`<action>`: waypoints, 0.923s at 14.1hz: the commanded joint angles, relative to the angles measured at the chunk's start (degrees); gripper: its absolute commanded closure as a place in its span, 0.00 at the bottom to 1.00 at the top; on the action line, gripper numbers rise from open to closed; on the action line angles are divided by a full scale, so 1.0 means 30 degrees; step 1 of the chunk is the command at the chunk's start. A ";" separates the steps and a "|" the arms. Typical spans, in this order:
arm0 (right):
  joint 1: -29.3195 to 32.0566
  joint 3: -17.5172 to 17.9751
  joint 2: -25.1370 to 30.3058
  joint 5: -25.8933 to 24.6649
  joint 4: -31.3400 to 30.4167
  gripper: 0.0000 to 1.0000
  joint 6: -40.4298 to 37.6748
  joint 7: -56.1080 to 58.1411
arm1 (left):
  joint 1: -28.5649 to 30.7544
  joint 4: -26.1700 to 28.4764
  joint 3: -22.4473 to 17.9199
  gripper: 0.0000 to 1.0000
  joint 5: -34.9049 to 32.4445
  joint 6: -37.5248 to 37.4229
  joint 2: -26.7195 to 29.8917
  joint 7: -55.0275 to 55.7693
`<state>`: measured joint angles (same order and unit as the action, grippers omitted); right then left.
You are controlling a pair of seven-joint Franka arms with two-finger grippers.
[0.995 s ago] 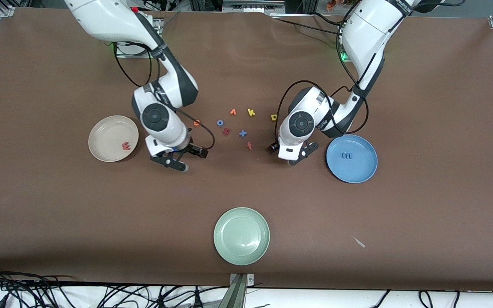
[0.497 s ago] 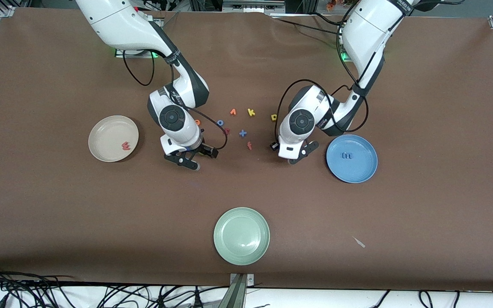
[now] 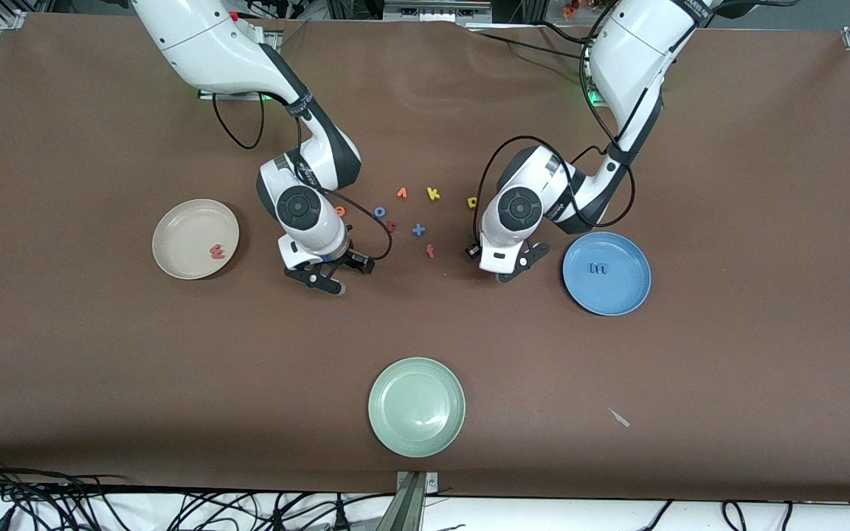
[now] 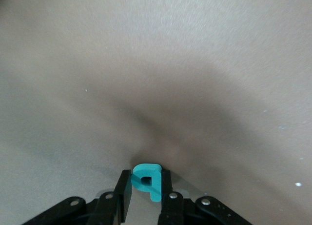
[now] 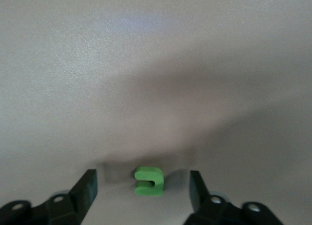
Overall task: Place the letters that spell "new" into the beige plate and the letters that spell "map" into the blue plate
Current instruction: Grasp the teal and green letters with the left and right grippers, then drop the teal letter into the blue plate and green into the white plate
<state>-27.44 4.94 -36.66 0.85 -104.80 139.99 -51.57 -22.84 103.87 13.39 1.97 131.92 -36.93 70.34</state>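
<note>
Your left claw [image 4: 146, 195] pinches the teal letter [image 4: 147, 180] down on the surface [image 3: 727, 184], beside the blue plate [image 3: 606, 273], where the m [image 3: 599, 268] already lies. Your right claw [image 5: 141, 191] straddles the green n [image 5: 148, 180], fingers apart, not gripping; the beige plate [image 3: 195, 239] with the w [image 3: 216, 252] is well apart from that blue plate.

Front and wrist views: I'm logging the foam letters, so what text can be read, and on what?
"w": pinkish-red letter in the beige plate.
"m": dark blue letter in the blue plate.
"k": yellow letter on the table.
"f": red letter on the table.
"o": blue letter on the table.
"n": green letter inside the open right gripper.
"p" or "a", unclear: teal letter shut in the left gripper.
Too small to read: other table letters.
</note>
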 commanded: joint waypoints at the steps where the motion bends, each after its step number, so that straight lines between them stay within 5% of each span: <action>1: -0.0081 0.0022 -0.0259 -0.0077 0.0218 0.29 0.0036 0.0081 | 0.0640 -0.0139 -0.0127 0.84 0.0134 -0.1980 0.1878 -0.0271; 7: -0.0081 0.0022 -0.0259 -0.0106 0.0043 0.50 -0.0023 0.0462 | 0.3158 -0.1722 -0.0156 0.84 0.0163 -0.6263 0.2673 -0.6005; 13: -0.0081 0.0022 -0.0230 -0.0077 -0.0221 0.65 -0.0023 0.1222 | 0.5122 -0.1694 -0.0273 0.84 0.0104 -0.7117 0.2673 -1.0463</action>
<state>-27.49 4.96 -36.98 0.73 -104.91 139.75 -49.59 -8.61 99.03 12.61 1.97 111.74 -29.02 42.89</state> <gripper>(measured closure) 0.573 0.718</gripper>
